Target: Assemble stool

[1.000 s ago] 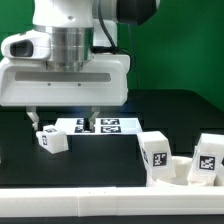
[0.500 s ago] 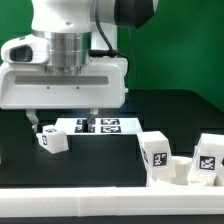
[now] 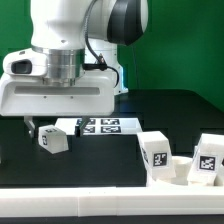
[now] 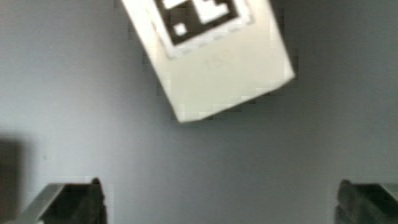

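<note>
One white stool leg (image 3: 52,141) with a black-and-white marker lies on the dark table at the exterior view's left. My gripper (image 3: 57,126) hangs just above it, open. In the wrist view the same leg (image 4: 217,60) lies slanted beyond the fingertips, and my gripper (image 4: 224,203) has only bare table between its two dark fingers (image 4: 75,202). Two more marked legs (image 3: 155,152) (image 3: 207,158) stand at the exterior view's right against a low white part (image 3: 172,176). I cannot tell whether that part is the seat.
The marker board (image 3: 104,126) lies flat on the table behind the gripper. A long white rail (image 3: 110,205) runs along the front edge. A green wall closes the back.
The gripper has shifted toward the exterior view's left, come lower and turned a little over the leg. Its jaws stay equally wide. The legs have not moved.
</note>
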